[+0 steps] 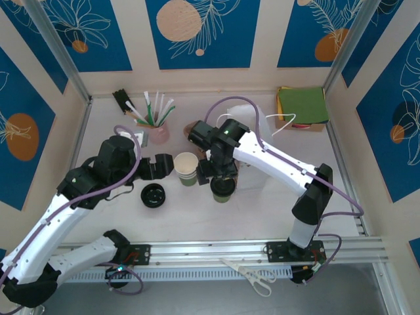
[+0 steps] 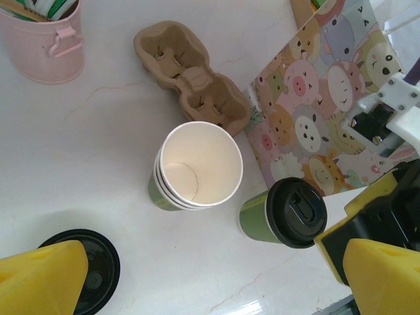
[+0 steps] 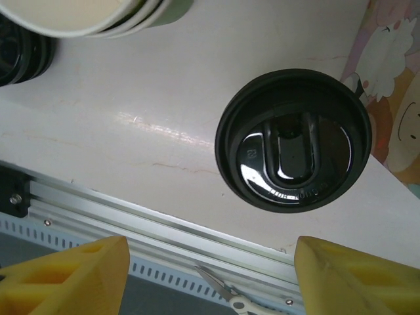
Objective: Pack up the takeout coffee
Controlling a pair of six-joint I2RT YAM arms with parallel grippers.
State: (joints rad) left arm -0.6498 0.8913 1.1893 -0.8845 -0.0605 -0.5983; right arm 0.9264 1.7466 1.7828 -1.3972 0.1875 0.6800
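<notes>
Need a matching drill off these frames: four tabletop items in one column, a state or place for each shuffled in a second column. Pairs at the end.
Column 1
1. takeout coffee
2. cup stack
3. lone black lid
4. pink bucket

Column 2
a. holds white and green sticks
b. lies flat on the table, no cup under it
c. lidded, standing beside the cartoon bag
d. open top, cream inside

Pairs: 1-c, 2-d, 3-b, 4-a
</notes>
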